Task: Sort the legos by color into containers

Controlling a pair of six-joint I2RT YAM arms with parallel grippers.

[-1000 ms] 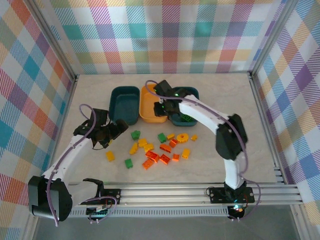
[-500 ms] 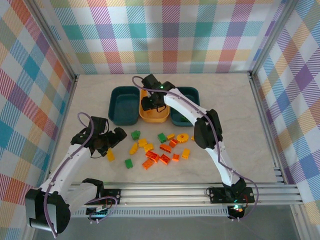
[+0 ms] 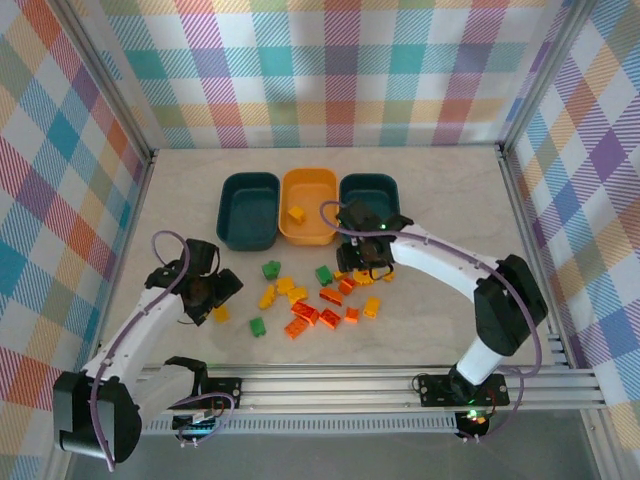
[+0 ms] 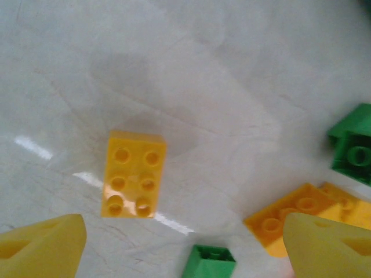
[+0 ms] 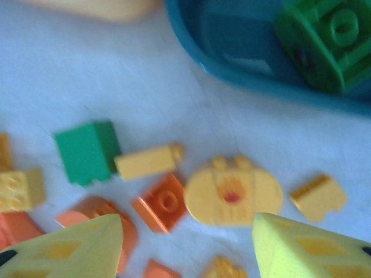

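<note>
Right now the left end effector (image 4: 185,243) hangs low over the pale marbled counter (image 3: 450,200), yellow fingers spread wide, nothing btwn them. Just ahead of it lies a yellow two-by-three plastic brick (image 4: 131,174), studs up, flat on the counter, clear of both fingers.

The right end effector (image 5: 188,240) is likewise spread & empty, over the right end of the scattered pile of small glossy orange-red, yellow & green plastic bricks (image 3: 320,295). Under it sit a rounded yellow piece w/ a red spot (image 5: 233,197) & a small orange square brick (image 5: 165,202).

Beyond the pile, three rounded-rectangular plastic tubs stand side by side:
- left dark teal tub (image 3: 248,215)
- middle yellow-orange tub (image 3: 315,228), w/ one yellow brick (image 3: 297,213) inside
- right dark teal tub (image 5: 243,69), w/ a green brick (image 5: 330,40) inside
</note>
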